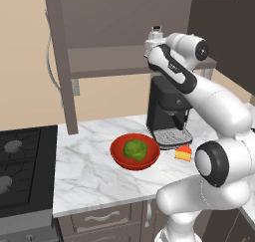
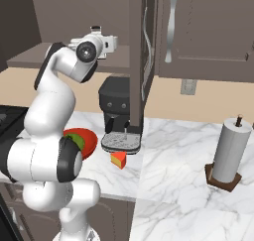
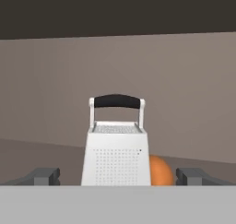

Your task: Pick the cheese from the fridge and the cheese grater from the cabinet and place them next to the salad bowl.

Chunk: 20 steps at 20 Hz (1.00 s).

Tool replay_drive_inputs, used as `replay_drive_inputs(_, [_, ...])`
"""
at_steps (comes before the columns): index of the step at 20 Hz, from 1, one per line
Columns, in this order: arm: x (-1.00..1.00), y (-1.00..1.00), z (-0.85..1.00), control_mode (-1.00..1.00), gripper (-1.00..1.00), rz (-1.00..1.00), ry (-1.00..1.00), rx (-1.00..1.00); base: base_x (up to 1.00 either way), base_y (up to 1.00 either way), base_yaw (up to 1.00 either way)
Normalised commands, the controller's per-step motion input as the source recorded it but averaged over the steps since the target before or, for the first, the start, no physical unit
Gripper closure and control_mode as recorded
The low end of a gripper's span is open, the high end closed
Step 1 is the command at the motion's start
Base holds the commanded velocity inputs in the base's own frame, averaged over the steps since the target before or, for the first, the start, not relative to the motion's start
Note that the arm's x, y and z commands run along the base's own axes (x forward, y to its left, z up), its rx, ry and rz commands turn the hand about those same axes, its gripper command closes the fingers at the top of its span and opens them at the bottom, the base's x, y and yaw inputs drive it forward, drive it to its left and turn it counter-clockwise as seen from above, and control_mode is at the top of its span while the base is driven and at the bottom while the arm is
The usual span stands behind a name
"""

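Observation:
The silver cheese grater (image 3: 116, 149) with a dark handle stands upright on a shelf of the dark cabinet (image 1: 99, 61), straight ahead of my gripper (image 3: 119, 177). The gripper is open, one fingertip (image 3: 44, 176) on each side of the grater and clear of it. From the left base view the grater's top (image 1: 157, 31) peeks over the raised hand. The cheese (image 1: 183, 154) wedge lies on the marble counter just right of the red salad bowl (image 1: 135, 151), apart from it. The fridge is out of view.
A small orange ball (image 3: 160, 171) sits behind the grater on its right. A black coffee machine (image 1: 167, 111) stands under the shelf, behind the bowl. A stove (image 1: 20, 166) lies to the left, and a paper towel roll (image 2: 230, 153) stands to the right.

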Motion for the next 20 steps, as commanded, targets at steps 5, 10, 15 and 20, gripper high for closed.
replay_drive_inputs(5, [0.14,0.00,0.00,-1.00,-1.00,0.00,0.00,0.00,0.00,0.00,0.00])
replay_drive_inputs(10, [0.17,0.00,0.00,-1.00,-1.00,0.00,0.00,0.00,0.00,0.00,0.00])
replay_drive_inputs(15, [0.11,0.00,-0.01,-1.00,-1.00,0.00,0.00,0.00,0.00,0.00,0.00])
replay_drive_inputs(20, [0.04,0.05,-0.03,-1.00,1.00,0.00,0.00,0.00,0.00,0.00,0.00])
